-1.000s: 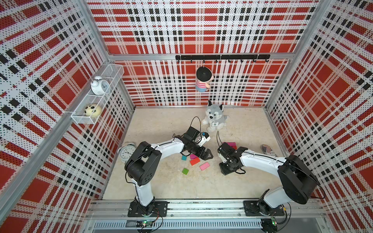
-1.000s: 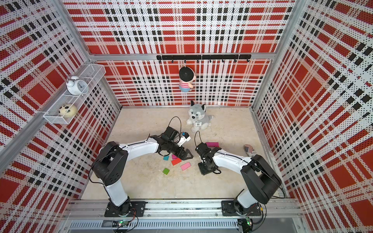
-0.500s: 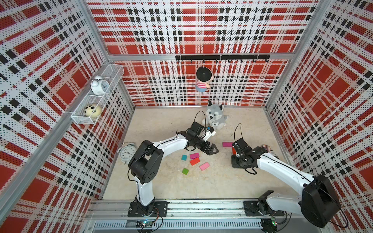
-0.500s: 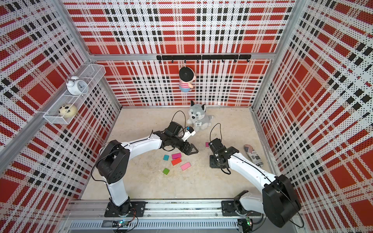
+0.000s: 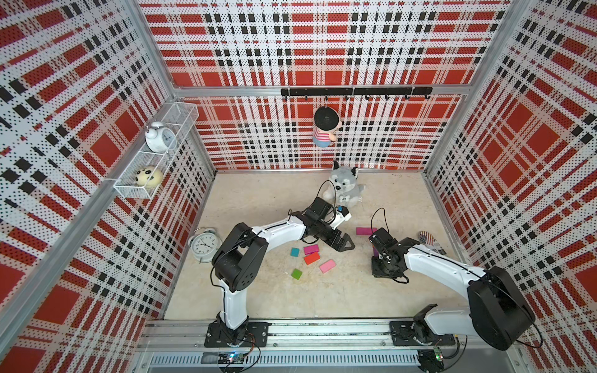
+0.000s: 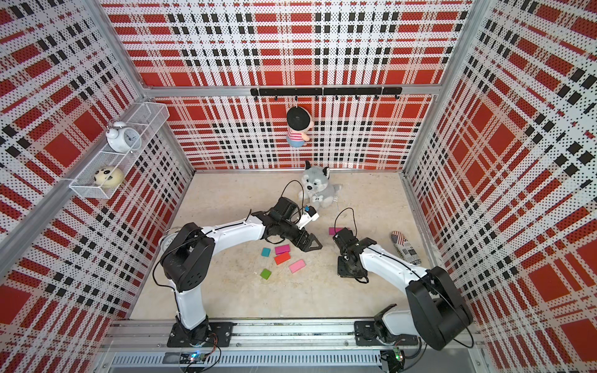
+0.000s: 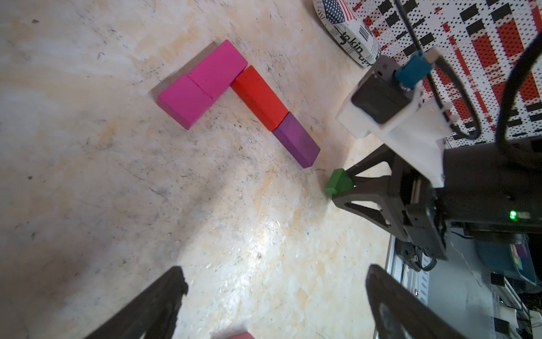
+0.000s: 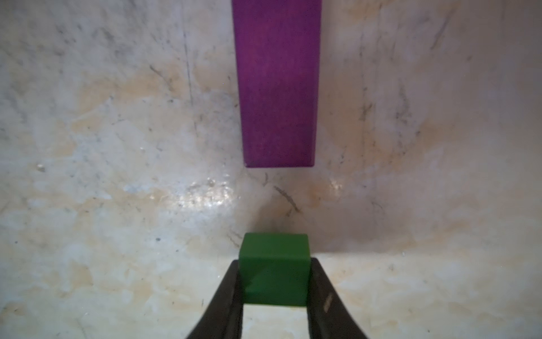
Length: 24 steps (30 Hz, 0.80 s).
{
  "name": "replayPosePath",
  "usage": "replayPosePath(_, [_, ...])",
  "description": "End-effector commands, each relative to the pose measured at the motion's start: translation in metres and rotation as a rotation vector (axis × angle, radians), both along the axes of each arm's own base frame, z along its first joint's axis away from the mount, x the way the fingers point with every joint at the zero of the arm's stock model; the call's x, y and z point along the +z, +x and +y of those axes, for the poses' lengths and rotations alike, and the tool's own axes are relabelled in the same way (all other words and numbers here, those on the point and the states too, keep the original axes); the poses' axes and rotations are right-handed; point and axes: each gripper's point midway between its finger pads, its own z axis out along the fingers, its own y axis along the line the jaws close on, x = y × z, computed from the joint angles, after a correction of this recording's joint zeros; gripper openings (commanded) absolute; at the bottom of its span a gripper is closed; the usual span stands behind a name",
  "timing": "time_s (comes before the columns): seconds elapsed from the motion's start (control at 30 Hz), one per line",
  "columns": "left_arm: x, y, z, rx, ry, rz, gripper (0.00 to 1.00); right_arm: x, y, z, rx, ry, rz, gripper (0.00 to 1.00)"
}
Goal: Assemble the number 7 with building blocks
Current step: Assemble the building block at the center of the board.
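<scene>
Right claw [image 8: 275, 281] clamped on a green square block [image 8: 274, 249], just short of the purple block [image 8: 277, 82]: the 7 looks nearly done.
Two magenta blocks [image 7: 217, 69] make the bar, the red block [image 7: 259, 98] and purple block the stem; left claw [image 7: 275, 271] gapes empty near spare blocks [image 5: 311, 258].

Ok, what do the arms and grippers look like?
The left arm and right arm have white links and black joints. The left gripper and right gripper are black, with triangular truss fingers. Each wrist carries a white camera mount, a blue plug and a looping black cable.
</scene>
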Motion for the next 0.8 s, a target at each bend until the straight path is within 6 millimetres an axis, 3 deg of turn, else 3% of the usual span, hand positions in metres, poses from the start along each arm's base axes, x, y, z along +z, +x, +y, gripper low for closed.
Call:
replayPosePath(0.0, [0.000, 0.002, -0.004, -0.010, -0.007, -0.007, 0.98, -0.005, 0.005, -0.003, -0.027, -0.004, -0.008, 0.29])
replayPosePath(0.3, [-0.004, 0.001, -0.004, -0.022, -0.003, 0.009, 0.98, -0.007, 0.015, -0.003, -0.034, -0.006, -0.012, 0.34])
replayPosePath(0.5, [-0.010, -0.001, 0.000, -0.024, 0.013, 0.021, 0.98, -0.006, 0.019, -0.002, -0.039, -0.007, -0.017, 0.46])
replayPosePath(0.63, [-0.011, -0.002, 0.000, -0.025, 0.014, 0.022, 0.98, 0.003, 0.020, -0.003, -0.046, -0.005, -0.032, 0.55])
replayPosePath(0.77, [-0.013, -0.003, 0.001, -0.025, 0.019, 0.027, 0.98, 0.013, 0.021, -0.001, -0.050, 0.011, -0.050, 0.56])
